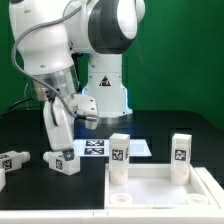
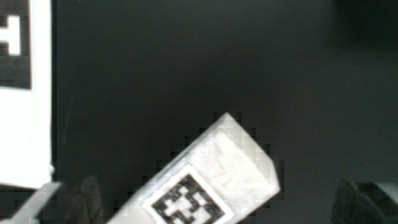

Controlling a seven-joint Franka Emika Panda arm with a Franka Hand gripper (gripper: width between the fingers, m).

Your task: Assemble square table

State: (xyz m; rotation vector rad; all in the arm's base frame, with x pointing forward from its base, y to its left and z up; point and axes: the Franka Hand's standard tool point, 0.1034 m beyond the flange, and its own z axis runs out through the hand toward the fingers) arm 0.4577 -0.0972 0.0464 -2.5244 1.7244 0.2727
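Note:
The square table's white slab with its raised rim lies at the front of the exterior view's right. Two tagged white legs stand upright at its far corners. A third leg lies on its side on the black table, left of the slab. My gripper hangs open just above it, pointing down. In the wrist view this leg lies slanted between my two dark fingertips, with a gap on each side; my gripper holds nothing.
Another tagged leg lies at the exterior view's far left. The marker board lies flat behind the slab, just right of my gripper; its edge shows in the wrist view. The robot's base stands behind.

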